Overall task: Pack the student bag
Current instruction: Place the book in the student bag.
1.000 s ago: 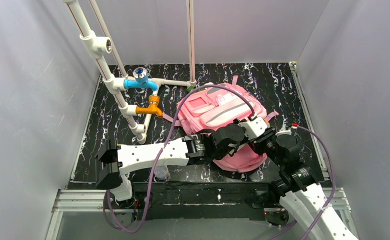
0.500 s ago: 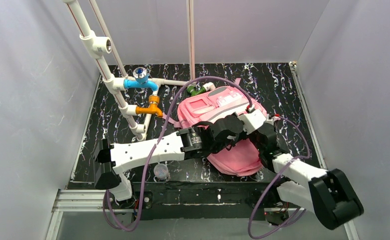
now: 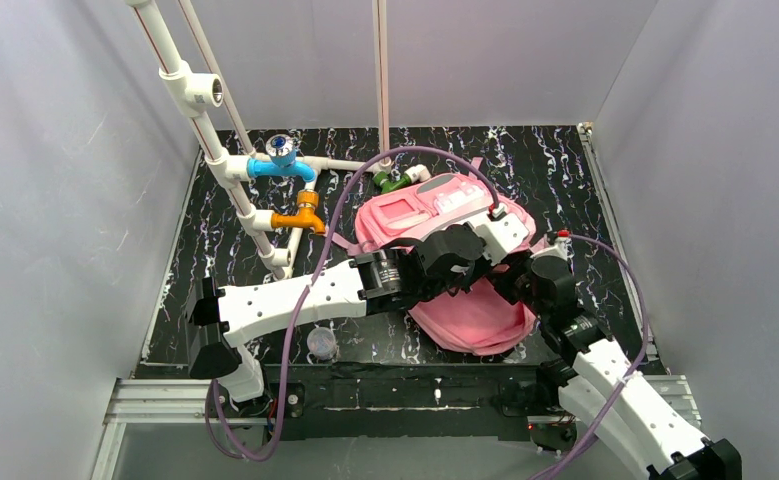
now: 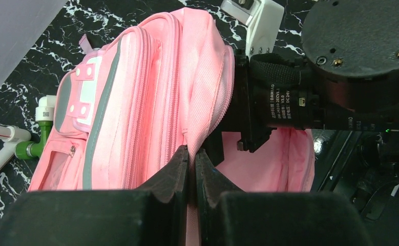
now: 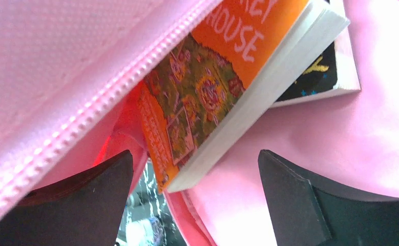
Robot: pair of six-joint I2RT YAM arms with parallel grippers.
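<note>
The student bag (image 3: 420, 212) lies on the black marbled table with its mouth toward the arms. In the left wrist view the bag (image 4: 135, 92) shows grey trim, and my left gripper (image 4: 192, 154) is shut on the pink rim of its opening, holding it up. My right gripper (image 5: 194, 164) is inside the opening, jaws wide open, nothing between them. Just ahead of it an orange-covered book (image 5: 212, 87) rests on the pink lining (image 5: 340, 143), over a second, dark-covered book (image 5: 315, 77). The bag's zip (image 5: 110, 102) runs above.
A white pipe frame with a blue fitting (image 3: 283, 160) and an orange fitting (image 3: 305, 215) stands back left. A green fitting (image 3: 390, 183) lies behind the bag. A small clear cup (image 3: 321, 343) sits at the near edge. Grey walls enclose the table.
My right gripper has opened wide and let go of the orange book inside the bag, and its arm has swung. The left gripper keeps its hold on the rim.
</note>
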